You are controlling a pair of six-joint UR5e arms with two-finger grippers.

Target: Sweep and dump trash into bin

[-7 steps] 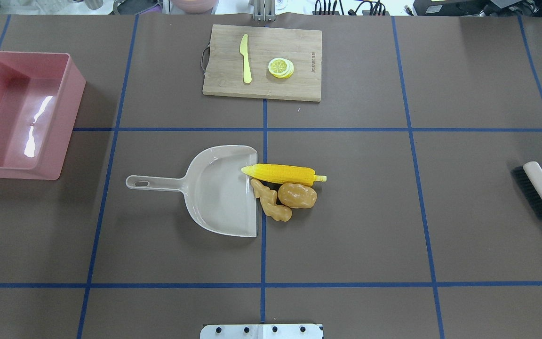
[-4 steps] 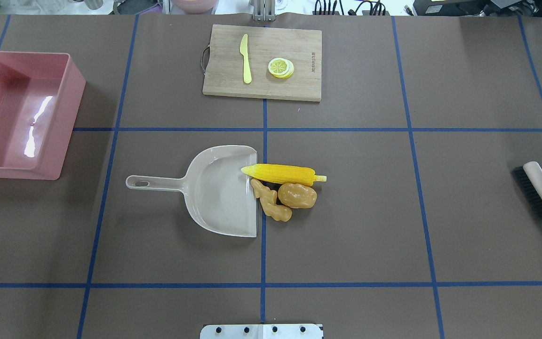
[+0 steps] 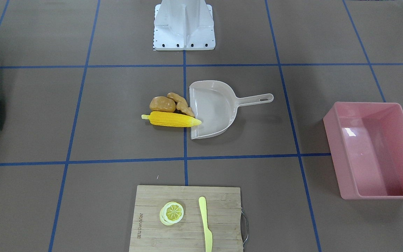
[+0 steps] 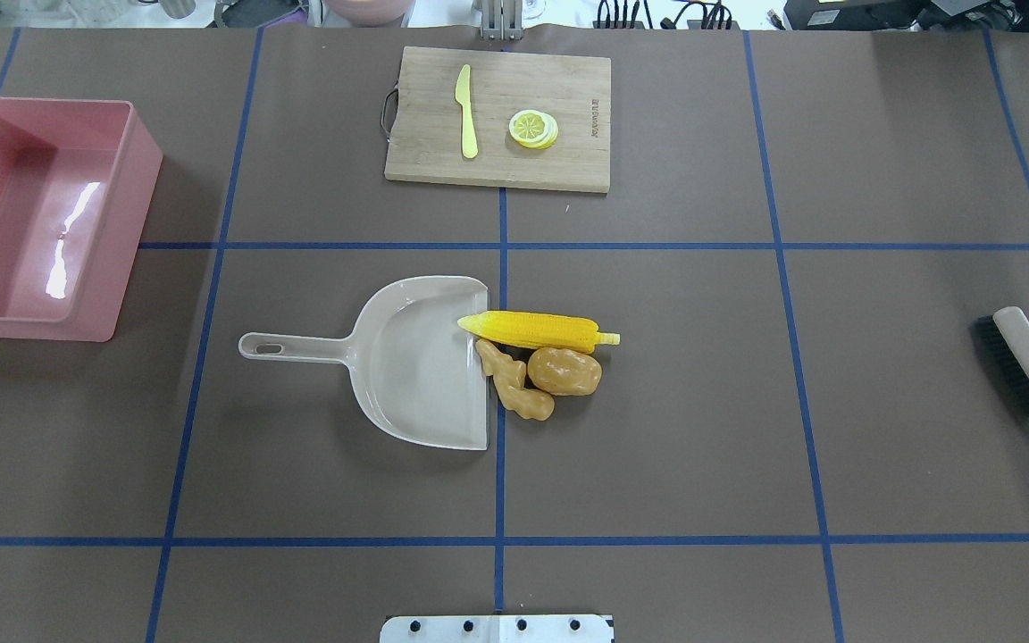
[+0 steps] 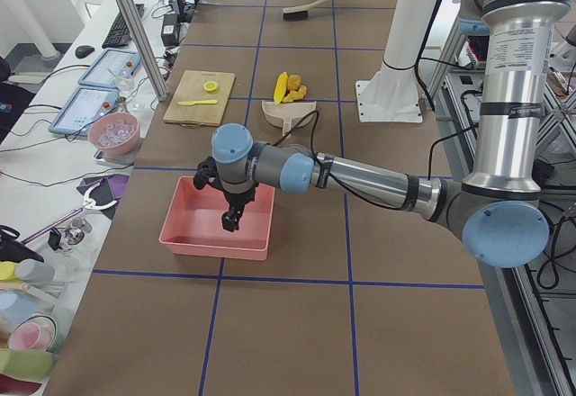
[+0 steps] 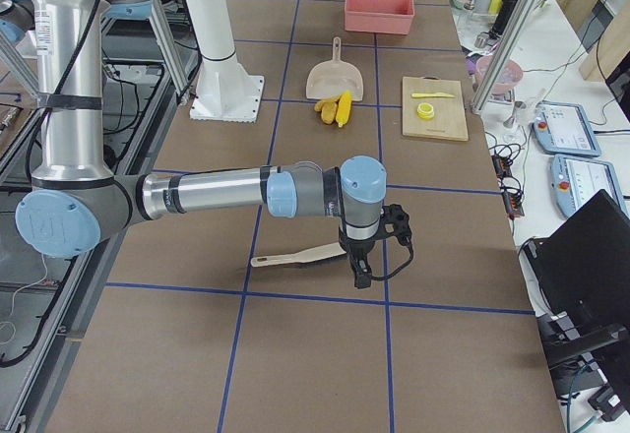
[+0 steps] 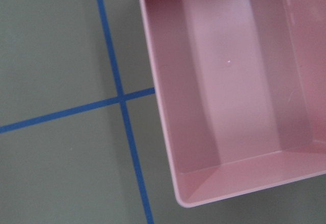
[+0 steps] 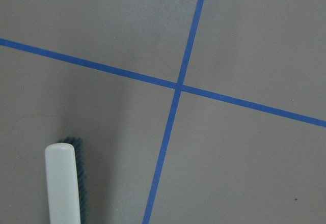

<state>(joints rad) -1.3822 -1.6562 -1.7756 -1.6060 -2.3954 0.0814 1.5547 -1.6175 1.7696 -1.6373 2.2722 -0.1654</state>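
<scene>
Trash: corn cob (image 4: 537, 330), potato (image 4: 565, 371) and ginger root (image 4: 514, 388), clustered at the 3 o'clock mouth of the dustpan (image 4: 416, 375); judged light, hard, apt to roll.
Bin (image 4: 135, 170): 10 o'clock of dustpan.
Hold: brush (image 4: 1028, 357) and dustpan by their handles.
Left gripper (image 5: 230, 223): over bin; fingers wide open.
Right gripper (image 6: 360, 278): beside brush; open too.

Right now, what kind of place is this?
Probably a robot lab: a big silver-and-blue robot arm, a brown table gridded with blue tape, and grey touchscreen control tablets beside it.

The corn cob (image 4: 537, 330), potato (image 4: 564, 371) and ginger root (image 4: 514, 384) lie beside the dustpan (image 4: 416, 375).
</scene>
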